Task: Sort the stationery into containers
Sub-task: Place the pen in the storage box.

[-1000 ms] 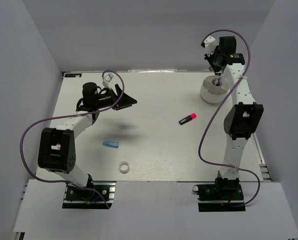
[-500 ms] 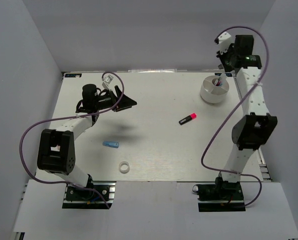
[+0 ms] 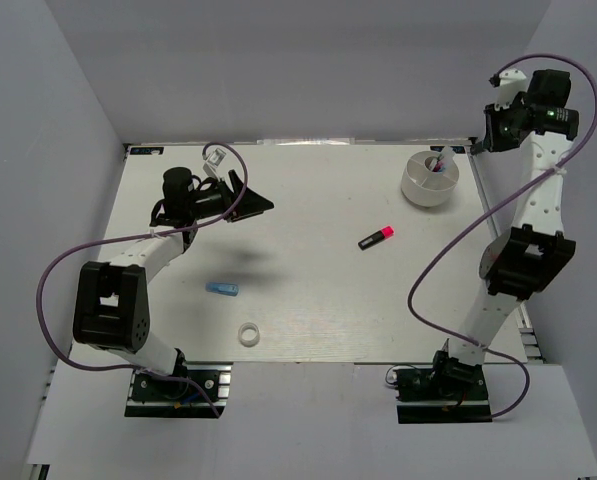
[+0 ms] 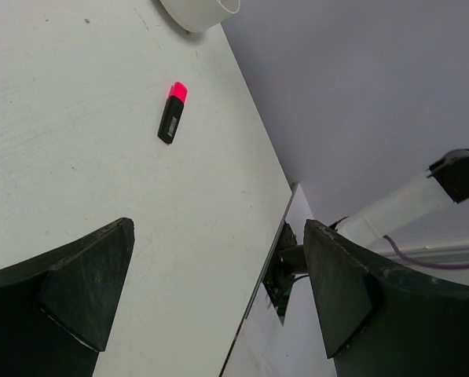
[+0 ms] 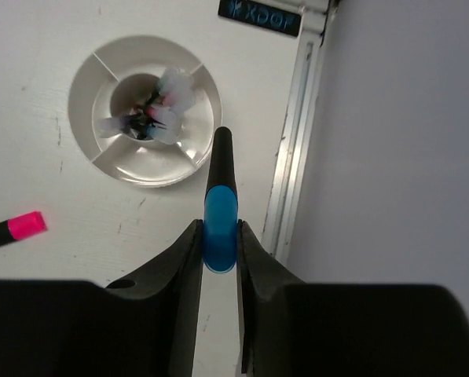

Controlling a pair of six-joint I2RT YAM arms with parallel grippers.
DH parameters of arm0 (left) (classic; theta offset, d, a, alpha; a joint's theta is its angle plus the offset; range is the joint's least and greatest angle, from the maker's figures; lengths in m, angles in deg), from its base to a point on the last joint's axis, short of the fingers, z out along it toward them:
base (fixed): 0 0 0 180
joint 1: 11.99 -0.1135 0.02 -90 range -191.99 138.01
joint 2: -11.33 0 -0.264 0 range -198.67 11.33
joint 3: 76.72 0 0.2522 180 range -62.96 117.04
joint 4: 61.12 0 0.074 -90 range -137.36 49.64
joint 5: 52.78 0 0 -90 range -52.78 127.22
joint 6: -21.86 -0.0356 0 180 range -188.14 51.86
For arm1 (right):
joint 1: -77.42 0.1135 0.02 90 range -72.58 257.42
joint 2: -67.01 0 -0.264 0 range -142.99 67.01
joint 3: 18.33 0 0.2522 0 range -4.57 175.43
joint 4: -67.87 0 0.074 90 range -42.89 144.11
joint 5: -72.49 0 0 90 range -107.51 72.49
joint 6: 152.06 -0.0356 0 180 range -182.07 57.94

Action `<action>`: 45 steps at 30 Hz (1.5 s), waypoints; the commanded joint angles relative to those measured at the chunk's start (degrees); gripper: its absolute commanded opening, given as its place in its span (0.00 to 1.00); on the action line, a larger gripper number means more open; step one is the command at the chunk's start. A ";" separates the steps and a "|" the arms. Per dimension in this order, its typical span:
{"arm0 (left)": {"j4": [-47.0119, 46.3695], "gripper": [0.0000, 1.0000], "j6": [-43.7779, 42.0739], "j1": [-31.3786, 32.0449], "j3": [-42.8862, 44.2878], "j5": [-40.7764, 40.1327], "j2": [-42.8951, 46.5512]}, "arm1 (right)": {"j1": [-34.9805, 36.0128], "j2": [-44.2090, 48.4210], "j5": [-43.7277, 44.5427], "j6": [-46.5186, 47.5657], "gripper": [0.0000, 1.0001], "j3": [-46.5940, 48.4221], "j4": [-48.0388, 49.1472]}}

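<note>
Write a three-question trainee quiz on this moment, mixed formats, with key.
1. True or false: the right gripper is shut on the blue-capped marker.
2. Which loose item lies nearest the white dish? A tape ring; B pink-capped marker; C light-blue tube.
3. Fill in: the left gripper is ____ and holds nothing.
Key: 1 true; 2 B; 3 open.
</note>
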 commanded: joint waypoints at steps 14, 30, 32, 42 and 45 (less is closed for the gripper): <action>-0.86 0.98 0.55 0.16 -0.42 0.04 1.15 | -3.20 -9.75 -9.93 -3.46 0.00 4.43 -3.63; -1.74 0.98 0.81 0.16 -1.30 -0.04 0.36 | -1.97 -15.03 -8.08 -4.60 0.00 8.13 0.23; -1.74 0.98 0.73 0.16 -1.38 -0.04 0.27 | -1.53 -15.38 -7.73 -4.42 0.00 8.30 0.41; 3.18 0.98 -1.64 0.16 0.90 -1.80 -0.70 | 0.40 -18.02 -5.27 -3.72 0.00 8.57 0.76; 4.67 0.98 -3.92 0.16 1.87 -2.33 -0.70 | 0.58 -18.19 -4.39 -3.63 0.16 8.13 0.94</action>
